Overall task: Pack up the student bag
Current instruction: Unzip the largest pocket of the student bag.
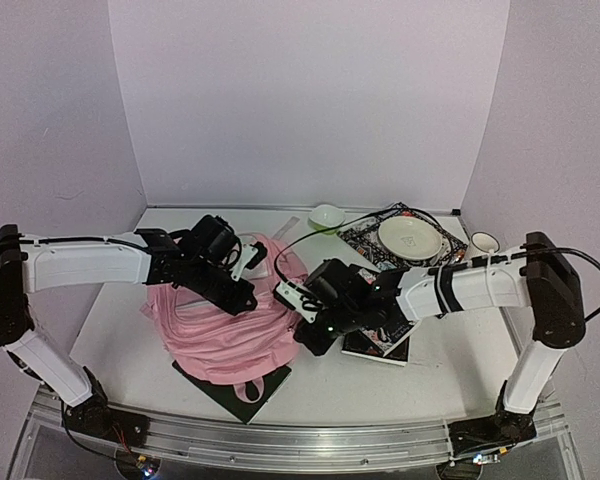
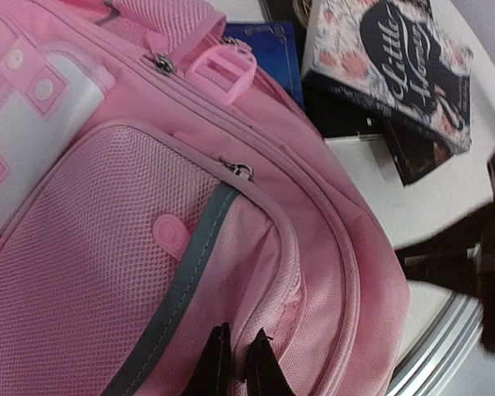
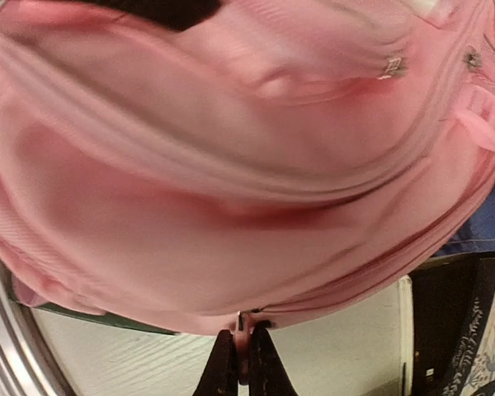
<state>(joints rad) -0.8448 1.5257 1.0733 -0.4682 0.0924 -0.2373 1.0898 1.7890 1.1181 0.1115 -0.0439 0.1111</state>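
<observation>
Left jaws: shut, tips pressed onto pink fabric; a pinch cannot be told.
Right jaws: clamped on a small tab at the bag's edge.
student bag (image 1: 230, 325): laid flat on worktop (image 1: 430, 385), under left jaws, edge-on to right jaws.
left arm (image 1: 90, 262): stretched rightward over the bag.
right arm (image 1: 460, 288): reached leftward, wrist kept low.

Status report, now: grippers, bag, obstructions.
Left gripper shut, tips against student bag fabric. Right gripper shut on its edge. Bag slumped, visible zips closed. Little Women book lies outside, alongside.
</observation>
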